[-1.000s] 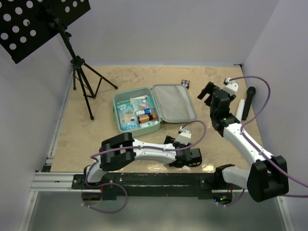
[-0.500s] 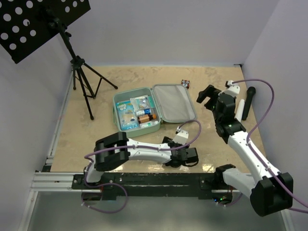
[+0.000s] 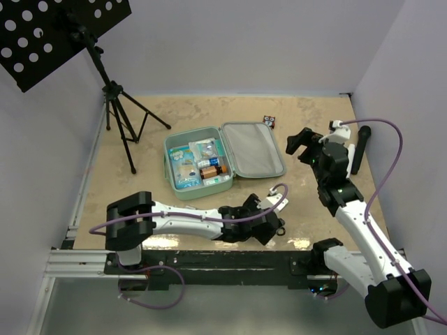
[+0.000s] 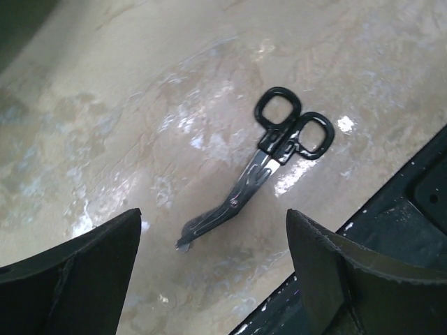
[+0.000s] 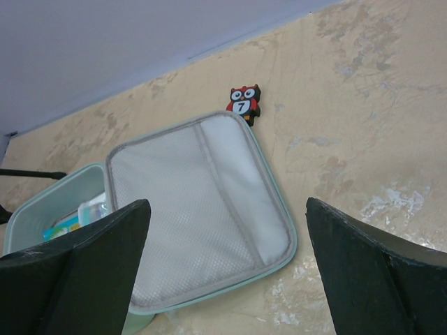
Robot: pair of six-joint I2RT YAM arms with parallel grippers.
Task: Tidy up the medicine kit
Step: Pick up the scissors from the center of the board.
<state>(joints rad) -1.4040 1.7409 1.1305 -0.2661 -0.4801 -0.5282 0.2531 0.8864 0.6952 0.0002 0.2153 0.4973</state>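
Open medicine kit (image 3: 253, 150) mid-frame, both claws released.
Left claw (image 4: 213, 244) hangs spread above black scissors (image 4: 269, 164) lying on the worktop (image 4: 105, 105); right claw (image 5: 227, 237) gapes empty, facing the kit.

Illumination is diffuse and overhead, even across the top view, with soft shadows. In the left wrist view, white specular glare breaks up the tabletop (image 4: 105, 105) around the scissors (image 4: 264, 162), which are sharp. The right wrist view is bright, and the medicine kit (image 5: 202, 209) lining mesh is crisply resolved. The left gripper fingers (image 4: 70, 279) and right gripper fingers (image 5: 70, 279) render dark and slightly blurred.
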